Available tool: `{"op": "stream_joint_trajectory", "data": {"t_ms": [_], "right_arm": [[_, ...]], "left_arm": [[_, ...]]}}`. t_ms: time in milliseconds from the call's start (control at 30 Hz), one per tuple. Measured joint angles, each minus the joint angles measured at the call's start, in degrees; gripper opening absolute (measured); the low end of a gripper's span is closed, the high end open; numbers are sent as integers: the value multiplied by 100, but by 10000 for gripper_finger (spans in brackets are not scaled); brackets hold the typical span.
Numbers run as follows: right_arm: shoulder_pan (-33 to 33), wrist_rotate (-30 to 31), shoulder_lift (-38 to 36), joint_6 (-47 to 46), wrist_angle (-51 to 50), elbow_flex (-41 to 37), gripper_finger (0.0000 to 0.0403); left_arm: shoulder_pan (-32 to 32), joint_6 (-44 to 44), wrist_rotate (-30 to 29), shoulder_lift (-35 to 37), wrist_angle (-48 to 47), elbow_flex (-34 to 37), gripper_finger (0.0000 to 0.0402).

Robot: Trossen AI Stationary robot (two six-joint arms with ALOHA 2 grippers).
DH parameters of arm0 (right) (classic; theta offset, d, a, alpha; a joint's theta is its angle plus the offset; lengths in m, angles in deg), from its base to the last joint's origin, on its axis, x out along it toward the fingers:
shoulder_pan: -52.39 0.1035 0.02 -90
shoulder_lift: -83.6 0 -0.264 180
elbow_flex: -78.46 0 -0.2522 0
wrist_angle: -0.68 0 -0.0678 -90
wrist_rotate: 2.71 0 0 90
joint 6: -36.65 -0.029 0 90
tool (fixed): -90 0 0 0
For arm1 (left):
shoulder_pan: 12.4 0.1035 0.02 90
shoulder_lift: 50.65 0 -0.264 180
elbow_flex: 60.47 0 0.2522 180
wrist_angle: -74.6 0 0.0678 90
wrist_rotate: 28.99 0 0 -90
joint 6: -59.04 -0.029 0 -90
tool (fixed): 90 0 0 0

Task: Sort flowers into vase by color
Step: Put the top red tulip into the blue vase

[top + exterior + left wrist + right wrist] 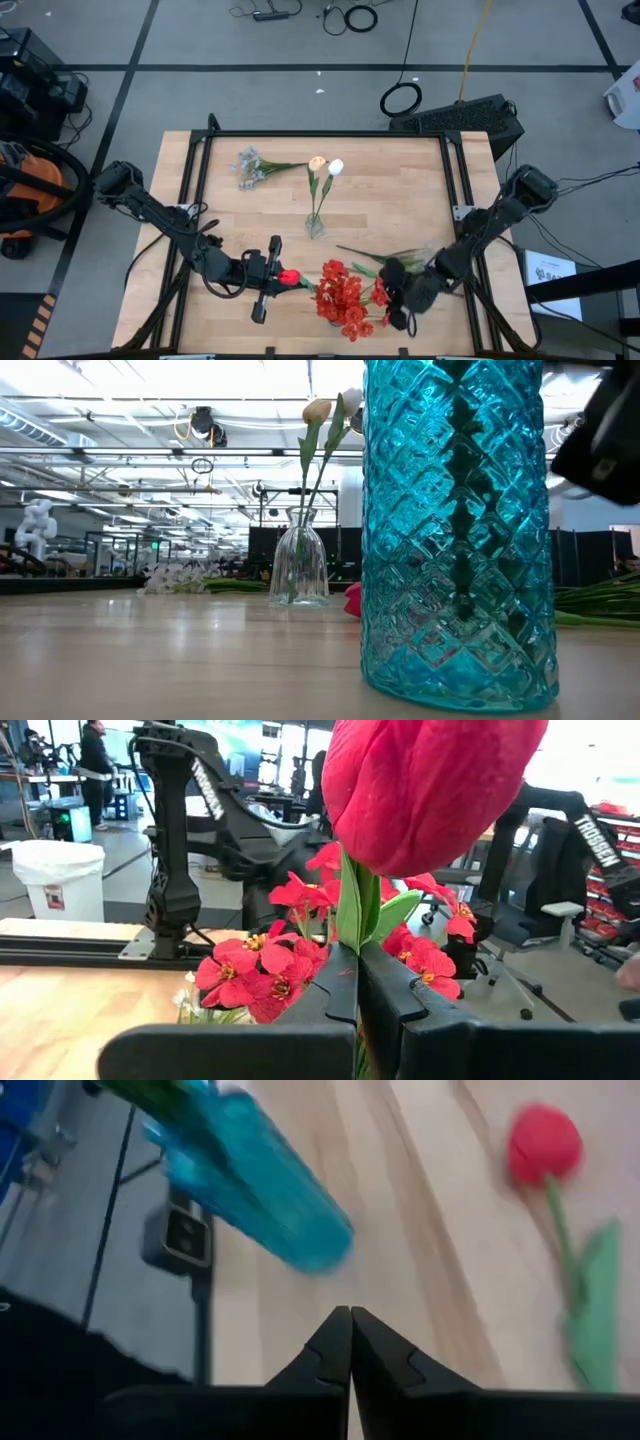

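Left wrist view, red tulip (pixel 430 780) stem pinched between closed left gripper (pixel 355 985) jaws, bud above them, right gripper (pixel 350 1342) jaws shut, empty.

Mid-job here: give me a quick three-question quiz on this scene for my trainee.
1. True or false: the left gripper is shut on the stem of the red tulip bud.
2. Which vase holds the peach and white tulip buds? A: the clear glass vase. B: the textured blue glass vase.
3. Fill in: the pale bluish-white blossom spray lies on the wooden ____.
Key: 1 true; 2 A; 3 table.
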State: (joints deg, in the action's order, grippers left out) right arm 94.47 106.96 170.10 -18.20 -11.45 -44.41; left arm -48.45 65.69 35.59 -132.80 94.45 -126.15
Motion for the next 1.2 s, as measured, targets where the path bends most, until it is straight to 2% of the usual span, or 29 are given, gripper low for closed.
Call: {"op": "stream_joint_trajectory", "data": {"t_ms": [133,400,600,1200], "right_arm": [[182,577,568,-66,-45,514,0],[228,594,1943,-150,-60,1686,0],[176,595,2555,-138,-118,2224,0],[-509,560,2744,824,43,2408,0]], "left_arm": [[0,-136,40,0,-44,0,0],[0,-294,143,2,-173,0,0],[-2,-293,177,2,-175,0,0],[-7,-164,285,2,-477,0,0]]}}
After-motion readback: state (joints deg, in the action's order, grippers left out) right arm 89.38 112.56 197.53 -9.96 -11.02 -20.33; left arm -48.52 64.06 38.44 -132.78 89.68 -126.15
